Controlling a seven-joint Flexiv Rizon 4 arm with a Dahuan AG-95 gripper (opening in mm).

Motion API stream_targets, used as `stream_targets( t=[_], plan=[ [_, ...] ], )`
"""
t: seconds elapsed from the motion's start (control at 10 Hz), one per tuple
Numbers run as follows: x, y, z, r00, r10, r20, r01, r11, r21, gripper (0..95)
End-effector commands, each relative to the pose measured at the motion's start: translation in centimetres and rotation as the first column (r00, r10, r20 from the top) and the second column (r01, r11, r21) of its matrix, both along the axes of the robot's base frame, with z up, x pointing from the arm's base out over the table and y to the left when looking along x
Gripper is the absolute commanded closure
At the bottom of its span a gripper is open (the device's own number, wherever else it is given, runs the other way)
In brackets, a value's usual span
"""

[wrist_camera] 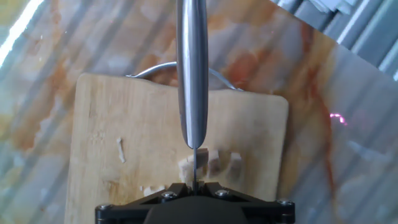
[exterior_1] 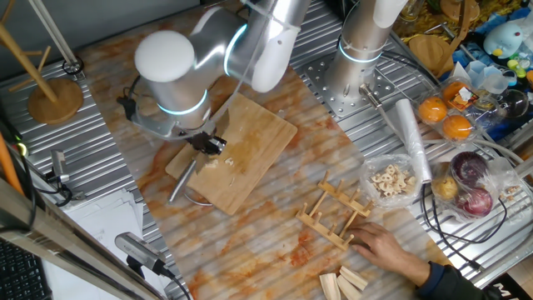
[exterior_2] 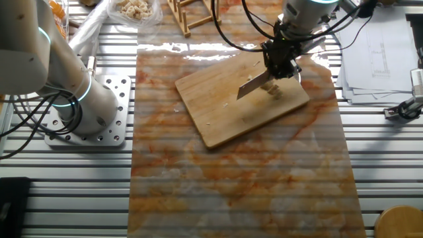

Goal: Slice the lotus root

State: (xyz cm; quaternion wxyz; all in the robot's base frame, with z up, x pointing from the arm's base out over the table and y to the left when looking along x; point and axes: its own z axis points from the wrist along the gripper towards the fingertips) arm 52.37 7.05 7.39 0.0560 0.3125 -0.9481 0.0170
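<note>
**On the board, mid-cut**

On the board (wrist_camera: 124, 124), near the end with the metal handle loop, lies the lotus root (wrist_camera: 211, 163): a small pale chunk with cut pieces beside it and a few cream scraps further along the wood. In the other fixed view the same pieces (exterior_2: 275, 90) sit just under my knife (exterior_2: 254, 84).

My pincer (exterior_2: 283, 61) is pressed together on the spine of the knife's blade, with the handle sticking out ahead of me. In the hand view I look straight along the blade's spine, and its edge comes down among the pieces, close over the root or touching it; I cannot tell which.

I judge that I am in the slicing itself, with some cuts made and some chunk left. The next move, as I see it, calls for a small shift along the root, the blade kept upright and square to it, then a firm press to the wood. The pieces are small and loose, so they may skid or cling to the blade.

Further out, the board rests on a marbled orange-and-white mat (exterior_1: 275, 225). Beyond it stand a wooden rack (exterior_1: 337, 212), a bag of holed slices (exterior_1: 391, 181) and some oranges (exterior_1: 445, 117), and a person's hand (exterior_1: 385, 243) rests just beside the rack.

I can read no brand, label or writing anywhere; the papers at the table's edge are too small to make out.
</note>
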Motion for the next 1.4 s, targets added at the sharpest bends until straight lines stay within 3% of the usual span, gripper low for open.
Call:
stream_targets(
  t=[0.1, 0.6, 1.1, 1.4],
  plan=[
    [-0.4, 0.1, -0.2, 1.000, 0.016, 0.007, -0.016, 1.000, 0.001, 95.0],
    [-0.6, 0.2, -0.8, 0.997, 0.075, 0.016, -0.074, 0.997, -0.023, 95.0],
    [-0.7, 0.0, -1.5, 0.997, 0.072, 0.026, -0.072, 0.997, -0.022, 95.0],
    [-1.3, -0.3, -2.9, 0.996, 0.083, 0.041, -0.082, 0.996, -0.021, 95.0]
  ],
)
